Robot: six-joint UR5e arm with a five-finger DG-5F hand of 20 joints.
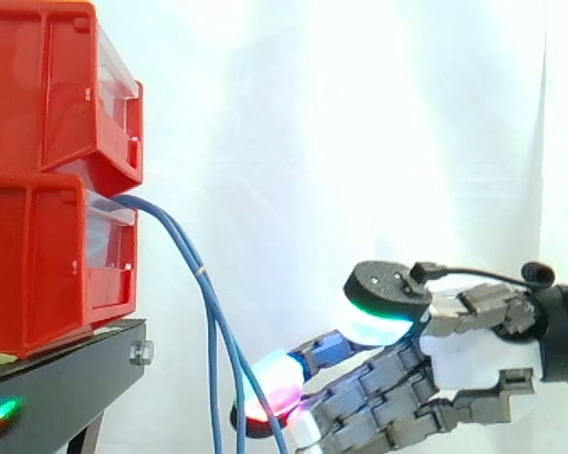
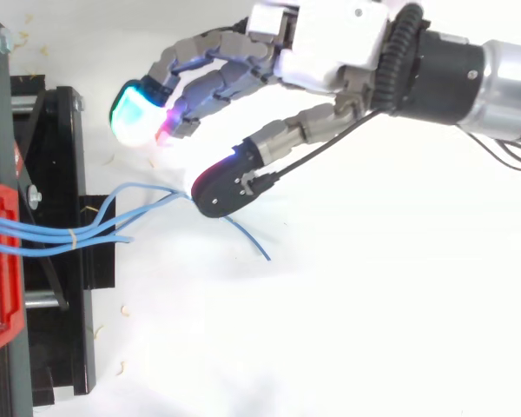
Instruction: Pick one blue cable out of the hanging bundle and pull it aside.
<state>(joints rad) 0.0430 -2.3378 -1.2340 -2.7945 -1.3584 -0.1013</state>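
A bundle of thin blue cables point(image 1: 213, 322) comes out of the lower red bin point(image 1: 38, 274) and hangs down in front of the black stand point(image 1: 66, 378). In the top view the cables point(image 2: 78, 233) fan out to the right. One strand point(image 2: 152, 202) reaches farther and runs to the black-backed thumb tip point(image 2: 226, 187), with its loose end point(image 2: 259, 248) showing beyond. My hand point(image 2: 330, 39) comes in from the right with relaxed, spread fingers. A glowing fingertip point(image 1: 276, 380) sits right beside the hanging strands. Nothing is pinched between the thumb and the fingers.
Another red bin point(image 1: 47, 85) is stacked on the lower one at the left. The stand's frame point(image 2: 61, 261) lies along the left edge in the top view. A white curtain and white floor lie behind and below.
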